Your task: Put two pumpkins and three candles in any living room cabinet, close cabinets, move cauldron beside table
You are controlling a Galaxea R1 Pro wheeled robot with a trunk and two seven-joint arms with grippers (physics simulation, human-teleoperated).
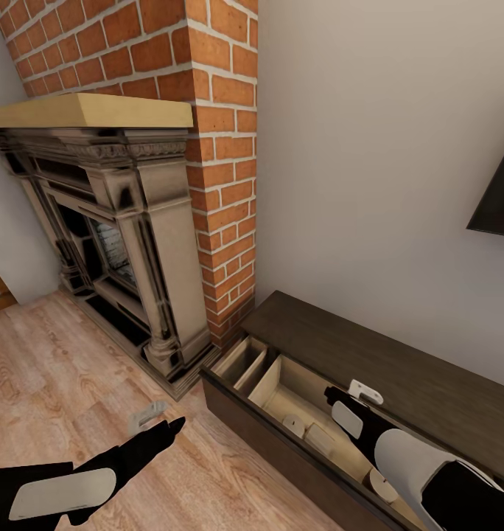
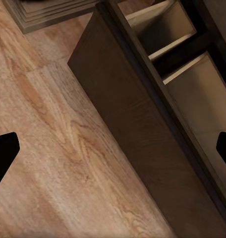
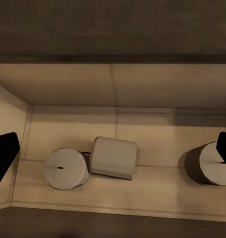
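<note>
All three candles (image 3: 113, 157) lay inside the cabinet (image 1: 399, 369)'s pulled-out drawer. Right tool (image 1: 355, 394) hung over them, spread wide and empty. Left tool (image 1: 160, 420) gaped over the floor (image 1: 53, 369).

R arm (image 1: 399, 457) hides part of drawer (image 1: 281, 383); third candle (image 3: 209, 163) half in shadow.

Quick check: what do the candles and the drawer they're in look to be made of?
Candles: matte beige, wax-like, with a dark wick, though the render leaves it open. Drawer: pale, unvarnished-looking wood panels, faint seams; dark brown wood front with visible grain.
</note>
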